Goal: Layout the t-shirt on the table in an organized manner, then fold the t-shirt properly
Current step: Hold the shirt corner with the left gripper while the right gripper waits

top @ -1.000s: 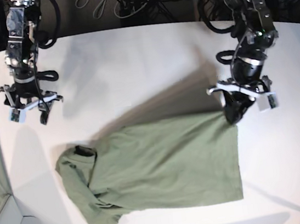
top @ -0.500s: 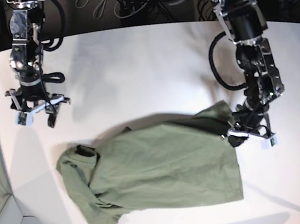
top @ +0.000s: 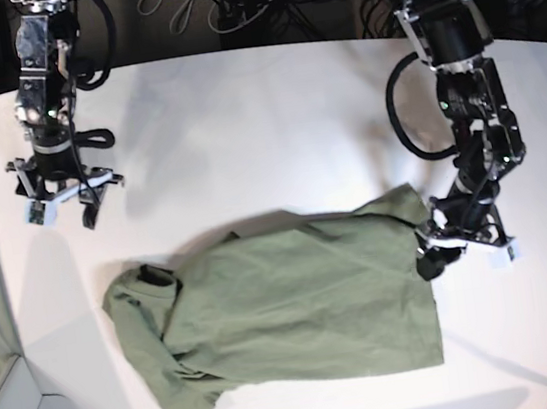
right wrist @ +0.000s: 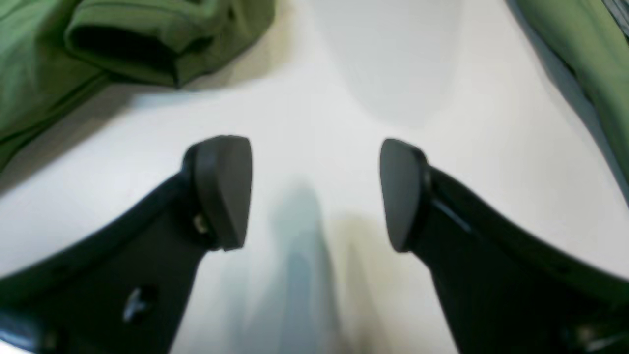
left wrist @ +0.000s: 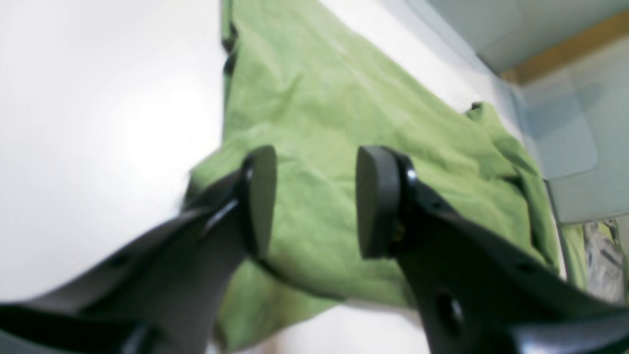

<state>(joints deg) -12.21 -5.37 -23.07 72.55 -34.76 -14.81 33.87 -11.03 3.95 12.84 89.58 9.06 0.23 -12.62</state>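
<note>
- Since the earlier frames, the left gripper had been lowered from above the far hem corner to the shirt's edge, and the raised corner of the t-shirt had been let down into a small hump; the right gripper had shifted only slightly.
- In the left wrist view, the left gripper was seen with its jaws parted and nothing between them, the cloth lying beneath; the corner was judged released.
- The right gripper was seen with jaws wide apart over bare table, empty, a bunched sleeve of the t-shirt lying just ahead.
- The t-shirt was found near the front of the table, its body spread mostly flat; the collar end was bunched and one side folded over itself.
- The laying-out was judged partly done; the rumpled sleeve side and the humped corner remained to be smoothed, and no proper fold had been started.
</note>
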